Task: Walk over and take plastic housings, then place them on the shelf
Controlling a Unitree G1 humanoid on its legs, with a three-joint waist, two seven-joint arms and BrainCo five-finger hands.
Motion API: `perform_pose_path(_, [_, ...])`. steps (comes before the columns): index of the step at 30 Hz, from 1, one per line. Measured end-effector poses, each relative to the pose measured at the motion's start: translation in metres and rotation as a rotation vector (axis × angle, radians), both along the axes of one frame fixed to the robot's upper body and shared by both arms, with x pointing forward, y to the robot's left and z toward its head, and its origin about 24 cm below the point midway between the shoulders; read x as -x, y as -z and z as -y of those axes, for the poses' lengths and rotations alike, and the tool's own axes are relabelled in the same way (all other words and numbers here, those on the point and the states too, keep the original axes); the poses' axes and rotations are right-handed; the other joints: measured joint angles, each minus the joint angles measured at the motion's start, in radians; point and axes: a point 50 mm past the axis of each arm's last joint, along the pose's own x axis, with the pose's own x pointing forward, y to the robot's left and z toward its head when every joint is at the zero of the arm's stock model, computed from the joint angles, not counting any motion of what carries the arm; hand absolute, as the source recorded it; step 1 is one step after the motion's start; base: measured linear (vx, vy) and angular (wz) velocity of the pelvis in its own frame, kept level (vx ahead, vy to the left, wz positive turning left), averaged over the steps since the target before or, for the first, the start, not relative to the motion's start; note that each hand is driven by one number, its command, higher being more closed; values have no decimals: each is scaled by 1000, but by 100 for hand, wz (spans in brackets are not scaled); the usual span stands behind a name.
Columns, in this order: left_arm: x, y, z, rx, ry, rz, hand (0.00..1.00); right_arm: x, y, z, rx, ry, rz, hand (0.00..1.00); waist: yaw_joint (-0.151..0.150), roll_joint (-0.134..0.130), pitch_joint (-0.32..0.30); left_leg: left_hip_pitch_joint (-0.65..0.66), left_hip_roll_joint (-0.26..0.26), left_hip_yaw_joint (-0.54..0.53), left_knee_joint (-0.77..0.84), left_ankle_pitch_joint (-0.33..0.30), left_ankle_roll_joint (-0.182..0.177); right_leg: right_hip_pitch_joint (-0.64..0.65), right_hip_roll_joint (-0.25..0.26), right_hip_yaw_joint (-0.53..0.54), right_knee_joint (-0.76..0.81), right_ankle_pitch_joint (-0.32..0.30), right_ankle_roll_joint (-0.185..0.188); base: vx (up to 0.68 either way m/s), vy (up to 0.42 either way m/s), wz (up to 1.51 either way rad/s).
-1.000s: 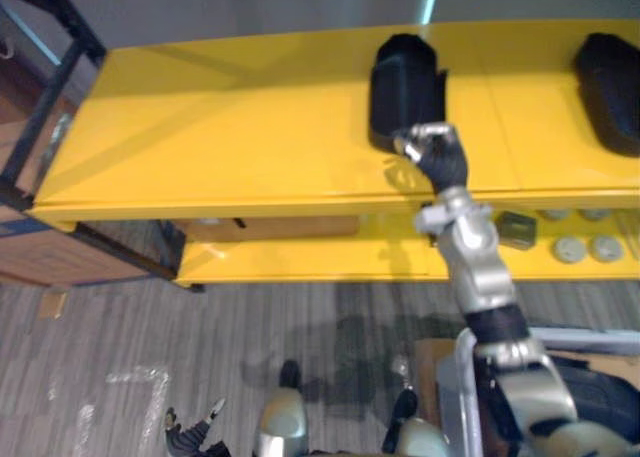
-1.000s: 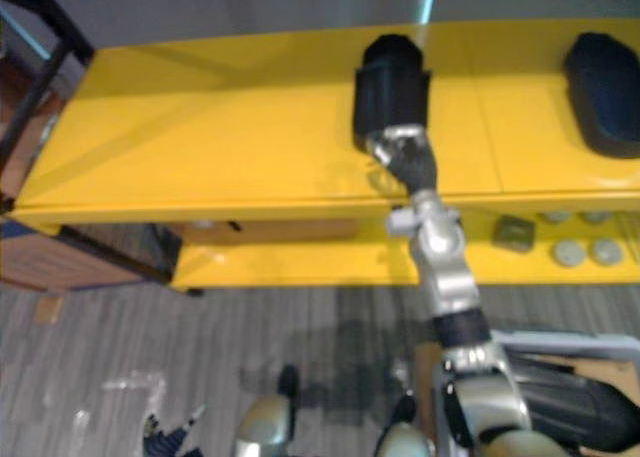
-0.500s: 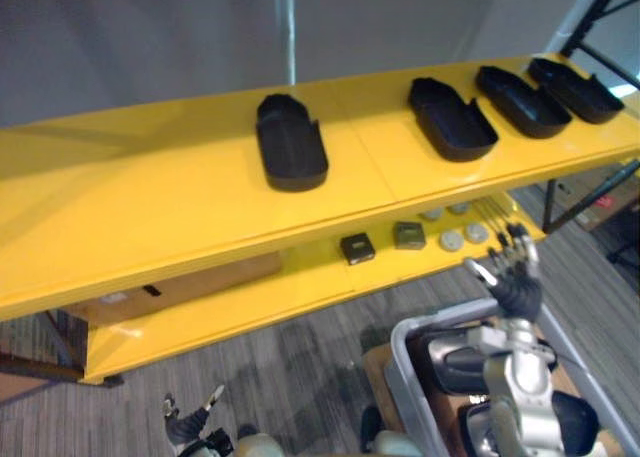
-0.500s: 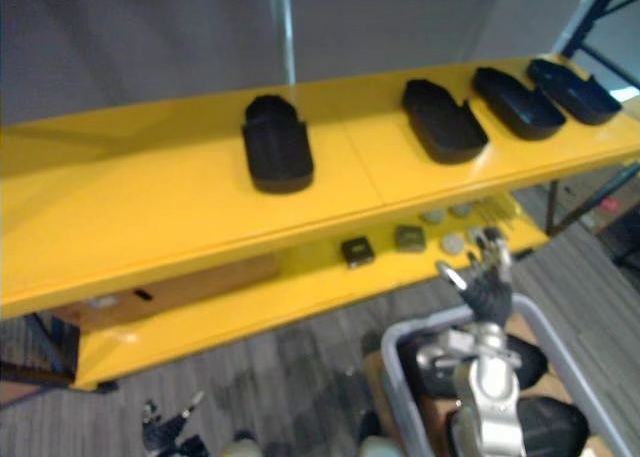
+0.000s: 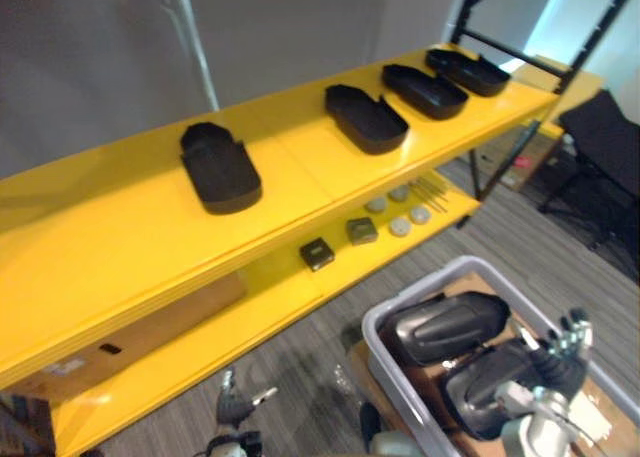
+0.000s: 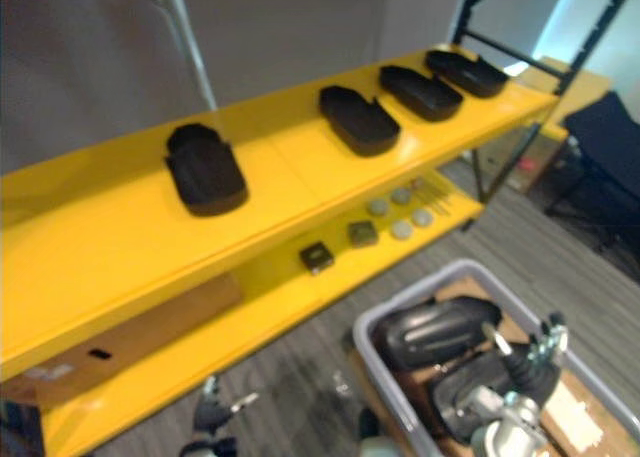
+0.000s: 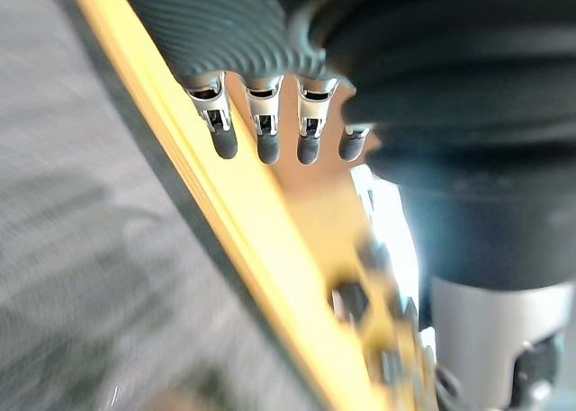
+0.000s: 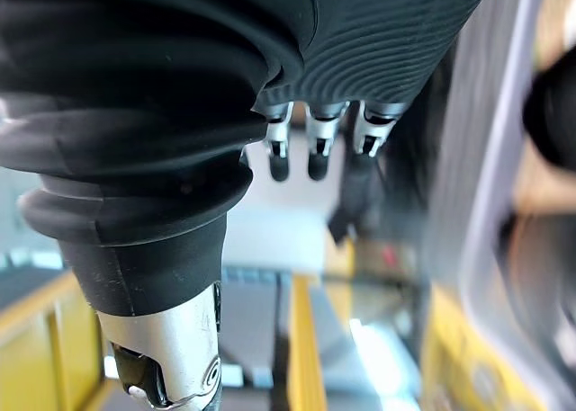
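A long yellow shelf [image 5: 110,267] carries four black plastic housings [image 5: 220,169]; further housings [image 5: 445,327] lie in the grey bin [image 5: 415,287] under the right hand [image 5: 558,369], whose fingers are straight and empty (the left hand [image 5: 238,405] hangs low, likewise empty). They look light, rigid and slick, so grasping across a rim seems best.

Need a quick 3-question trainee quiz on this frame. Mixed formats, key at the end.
1. How many black housings lie on the top shelf?
2. True or false: the right hand is clamped round a housing.
3. Where do the unshelved housings sit? A) in the grey bin B) on the floor C) on the lower shelf
Key: 1) four; 2) false, its fingers are straight, above the bin; 3) A.
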Motion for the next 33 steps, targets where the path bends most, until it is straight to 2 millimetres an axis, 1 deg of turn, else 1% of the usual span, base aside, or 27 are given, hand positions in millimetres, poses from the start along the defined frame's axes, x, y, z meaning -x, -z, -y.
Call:
perform_pose_path(2, [-13, -4, 13, 9, 86, 26, 0, 6, -1, 5, 3, 30, 4, 0, -33, -4, 0, 17, 3, 41, 10, -11, -2, -5, 7, 33, -1, 6, 0, 30, 17, -58])
perform_pose_path(3, [-16, -6, 16, 12, 106, 32, 0, 8, 0, 6, -3, 37, 4, 0, -39, -4, 0, 17, 4, 49, 17, -17, -2, -8, 9, 42, -1, 8, 1, 28, 26, -51])
perform_pose_path(5, [-30, -12, 26, 14, 158, 57, 0, 13, 0, 8, -13, 33, 15, 0, -68, -3, 1, 20, 6, 80, 51, -43, 3, -17, 13, 76, -1, 14, 7, 21, 36, -44])
perform_pose_path(6, [-33, -14, 28, 15, 161, 64, 0, 13, 0, 7, -13, 25, 20, 0, -72, -2, 2, 19, 9, 80, 67, -53, 5, -17, 14, 84, -1, 14, 7, 16, 48, -38])
perform_pose_path(7, [-39, -17, 31, 21, 167, 82, 0, 13, 0, 6, -12, 4, 25, 0, -74, -2, 5, 14, 16, 69, 118, -74, 20, -16, 21, 102, 4, 14, 8, 5, 31, -46])
perform_pose_path(9, [-44, -21, 28, 22, 118, 98, 0, -3, -5, -4, -14, -88, 83, 0, -61, -5, 26, -51, 17, -109, 276, -125, 105, -25, 25, 147, 30, 9, 11, -58, 50, -63])
perform_pose_path(10, [-44, -23, 26, 38, 77, 104, 0, -18, -11, -11, -6, -150, 126, 0, -52, -3, 40, -89, 11, -216, 354, -157, 123, -44, 35, 172, 51, -7, 10, -162, 166, -85])
perform_pose_path(11, [-44, -25, 22, 40, 38, 114, 0, -41, -22, -20, 10, -234, 186, 0, -31, 15, 60, -141, 3, -343, 441, -205, 129, -80, 49, 197, 77, -15, 8, -175, 213, -83])
perform_pose_path(12, [-43, -26, 20, 45, 16, 119, 0, -53, -28, -24, 21, -270, 218, 0, -18, 26, 70, -155, -5, -391, 465, -227, 123, -97, 54, 198, 88, -14, 6, -221, 260, -74])
perform_pose_path(13, [-44, -27, 16, 52, -20, 121, 0, -71, -41, -27, 48, -318, 269, 0, -1, 47, 89, -179, -17, -454, 487, -274, 110, -127, 63, 202, 101, -13, 6, -240, 237, -32])
perform_pose_path(14, [-45, -27, 10, 48, -50, 126, 0, -85, -52, -29, 70, -345, 312, 0, 18, 54, 113, -189, -31, -468, 471, -319, 102, -155, 59, 201, 119, -9, 14, -243, 219, -9])
perform_pose_path(16, [-46, -28, 3, 46, -81, 132, 0, -98, -65, -32, 89, -367, 356, 0, 35, 55, 137, -199, -48, -474, 451, -365, 77, -183, 43, 200, 133, 1, 31, -255, 210, 9])
perform_pose_path(17, [-47, -29, -9, 29, -117, 150, 0, -112, -76, -41, 104, -396, 386, 0, 63, 14, 180, -232, -84, -471, 491, -370, 90, -204, 13, 214, 147, 10, 45, -315, 223, 13])
perform_pose_path(18, [-44, -29, -17, 7, -121, 152, 0, -120, -81, -45, 107, -422, 392, 0, 77, 2, 188, -283, -95, -485, 547, -385, 99, -228, 2, 211, 162, 11, 50, -259, 191, 22])
perform_pose_path(20, [-44, -30, -22, -6, -119, 166, 0, -126, -82, -48, 107, -436, 382, 0, 79, 8, 203, -337, -101, -517, 633, -412, 105, -250, -1, 192, 191, 13, 60, -132, 135, 32])
perform_pose_path(22, [-49, -36, -19, -26, -35, 207, 0, -124, -73, -50, 87, -424, 345, 0, 90, 14, 215, -374, -108, -528, 728, -451, 123, -258, -1, 190, 214, 22, 75, -114, 165, 0])
perform_pose_path(23, [-53, -41, -12, -38, 49, 233, 0, -116, -61, -47, 63, -404, 301, 0, 91, 15, 216, -380, -113, -521, 769, -478, 141, -253, -1, 200, 216, 33, 90, -127, 216, -40])
perform_pose_path(24, [-55, -45, -6, -30, 113, 247, 0, -103, -44, -45, 14, -380, 246, 0, 91, 9, 225, -366, -116, -497, 804, -499, 158, -238, -2, 223, 213, 48, 88, -137, 233, -49])
perform_pose_path(25, [-57, -46, -4, -26, 132, 253, 0, -96, -35, -44, -16, -366, 218, 0, 90, 7, 229, -361, -117, -482, 816, -507, 168, -229, -3, 221, 204, 66, 74, -214, 309, -80])
perform_pose_path(26, [-59, -48, -3, -21, 146, 256, 0, -81, -19, -44, -65, -340, 169, 0, 88, -3, 233, -340, -117, -438, 817, -511, 186, -220, -8, 203, 162, 143, 19, -237, 286, -103])
perform_pose_path(27, [-59, -47, -3, -20, 144, 249, 0, -69, -8, -45, -89, -335, 132, 0, 83, -11, 239, -328, -108, -383, 796, -493, 225, -217, -20, 124, 122, 212, -31, -250, 281, -114])
perform_pose_path(28, [-56, -45, -8, -32, 139, 228, 0, -61, -1, -46, -99, -331, 102, 0, 68, -13, 241, -326, -105, -350, 779, -480, 242, -237, -21, 58, 195, 162, -30, -189, 210, -104])
perform_pose_path(29, [-54, -42, -12, -41, 127, 203, 0, -56, 2, -45, -100, -329, 84, 0, 66, -19, 241, -314, -95, -312, 754, -463, 251, -253, -9, -9, 290, 88, -36, -135, 158, -85])
perform_pose_path(30, [-52, -40, -14, -44, 116, 188, 0, -56, 2, -45, -95, -332, 81, 0, 67, -19, 240, -308, -87, -289, 736, -451, 253, -263, 0, -41, 353, 41, -43, -115, 162, -105])
perform_pose_path(31, [-46, -36, -18, -51, 102, 160, 0, -56, -1, -46, -74, -346, 88, 0, 70, -17, 241, -298, -73, -245, 702, -425, 259, -275, 1, -96, 466, -40, -41, -90, 99, -112])
perform_pose_path(32, [-42, -33, -23, -56, 78, 138, 0, -60, -7, -48, -47, -360, 111, 0, 76, -17, 240, -299, -54, -210, 679, -405, 262, -274, -2, -127, 557, -107, -65, -84, 73, -106])
perform_pose_path(33, [-39, -32, -25, -57, 66, 125, 0, -62, -10, -50, -31, -368, 118, 0, 78, -17, 241, -300, -43, -192, 669, -396, 262, -269, -6, -139, 591, -133, -72, -90, 26, -97])
